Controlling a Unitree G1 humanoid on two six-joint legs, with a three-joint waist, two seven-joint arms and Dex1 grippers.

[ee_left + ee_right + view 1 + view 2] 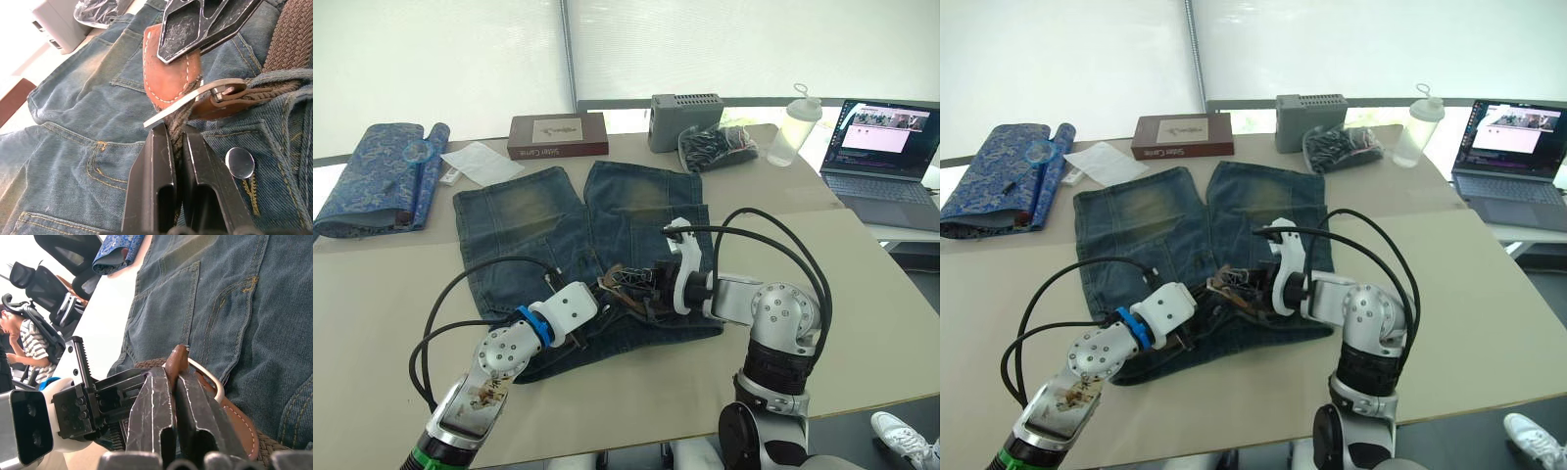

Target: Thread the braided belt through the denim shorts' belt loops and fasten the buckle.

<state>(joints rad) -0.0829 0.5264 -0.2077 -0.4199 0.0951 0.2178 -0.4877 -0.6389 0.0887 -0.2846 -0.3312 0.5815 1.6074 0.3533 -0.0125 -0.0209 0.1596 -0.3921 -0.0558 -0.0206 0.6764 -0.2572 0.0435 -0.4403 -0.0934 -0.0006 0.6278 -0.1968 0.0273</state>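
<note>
On the beige table (401,323) lie the blue denim shorts with faded yellowish patches (558,225), spread flat, legs pointing away from the robot and waistband nearest it. Both grippers meet at the middle of the waistband, where the dark brown braided belt (293,34) runs along the denim.

Left gripper (177,139): two black fingers closed on a braided stretch of belt, pinched right where it passes under the curved silver metal buckle (195,95). Buckle frame lies tilted across the belt; its brown leather mounting tab sits just beside it. A round silver shorts button (240,162) is on the denim next to the left fingers.

Right gripper (168,377): fingers clamped on the smooth tan leather belt tip (177,360), with white stitching along its edge (the left wrist view shows the same tip held from above). The curved silver frame shows just beside the right fingers. The two grippers are nearly touching, facing each other over the buckle.

No belt loop can be made out clearly around the belt here; too much is hidden by the fingers.

Far side of the table: a rolled blue patterned cloth (372,176) at the robot's left, a brown hardcover book (556,135), a grey box (685,119), a bag of dark items (717,147), a clear plastic bottle (793,127). An open laptop (886,157) sits at the robot's right. In the right wrist view, a person in a striped shirt (29,347) sits by black office chairs (63,264).
</note>
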